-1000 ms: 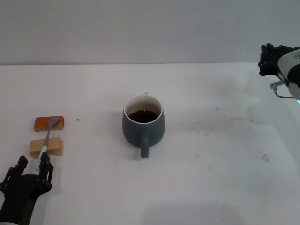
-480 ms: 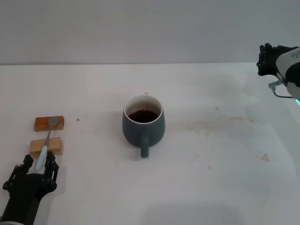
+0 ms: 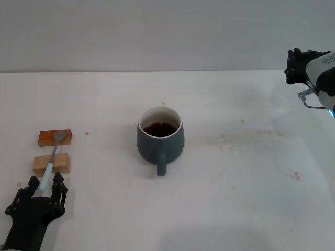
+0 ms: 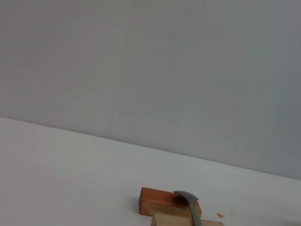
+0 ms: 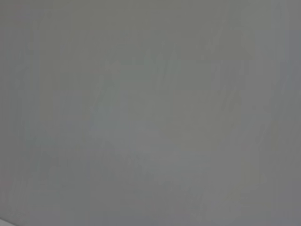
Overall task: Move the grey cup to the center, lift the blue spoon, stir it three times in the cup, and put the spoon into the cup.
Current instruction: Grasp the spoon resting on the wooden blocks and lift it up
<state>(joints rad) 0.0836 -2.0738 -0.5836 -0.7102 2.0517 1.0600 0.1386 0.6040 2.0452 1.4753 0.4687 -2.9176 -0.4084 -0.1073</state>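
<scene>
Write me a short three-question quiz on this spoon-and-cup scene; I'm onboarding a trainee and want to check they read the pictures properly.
1. True or false: the blue spoon lies across two wooden blocks.
2. Which gripper sits at the spoon's handle end? A) left gripper B) right gripper
3. Fill in: the handle of the grey cup points ____ the robot.

Key
1. True; its bowl rests on the farther, redder block.
2. A; open fingers flank the pale handle tip, while the right gripper is raised at the far right edge.
3. Toward.
</scene>
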